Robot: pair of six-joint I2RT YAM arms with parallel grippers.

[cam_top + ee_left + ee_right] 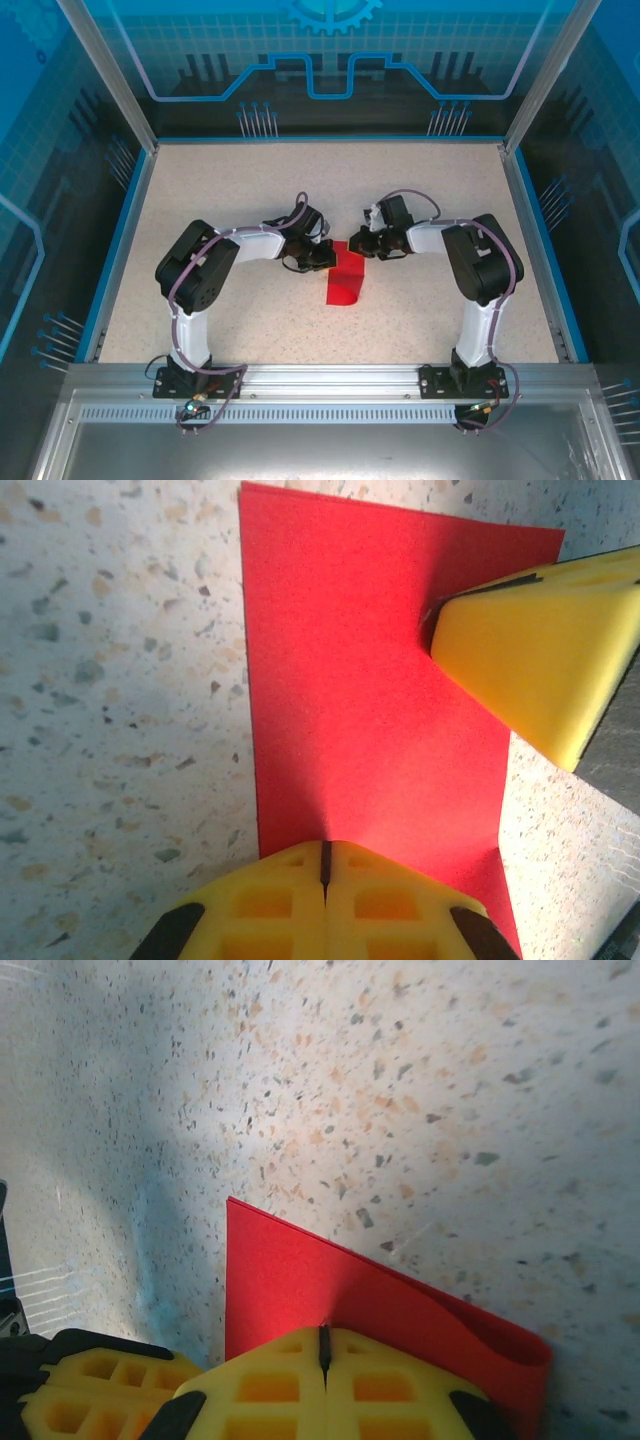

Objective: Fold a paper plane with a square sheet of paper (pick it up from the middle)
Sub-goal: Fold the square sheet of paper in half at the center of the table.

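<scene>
Left wrist: left claw [323,848] pressed together against the red sheet [370,680], right claw [323,1332] likewise, seemingly just touching.

The speckled beige desk [250,190] is bounded by a blue rim [330,139], enclosed by transparent blue-tinted panels [330,50] printed with line graphics, and edged at the near side by an aluminium rail [330,377].

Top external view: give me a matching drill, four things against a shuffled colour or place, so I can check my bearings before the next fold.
1 left gripper
2 right gripper
3 sheet of paper
4 table

A speckled beige
B shut, at the sheet's right side
C bright red
D shut, at the sheet's left side

Pairs: 1-D, 2-B, 3-C, 4-A.
</scene>
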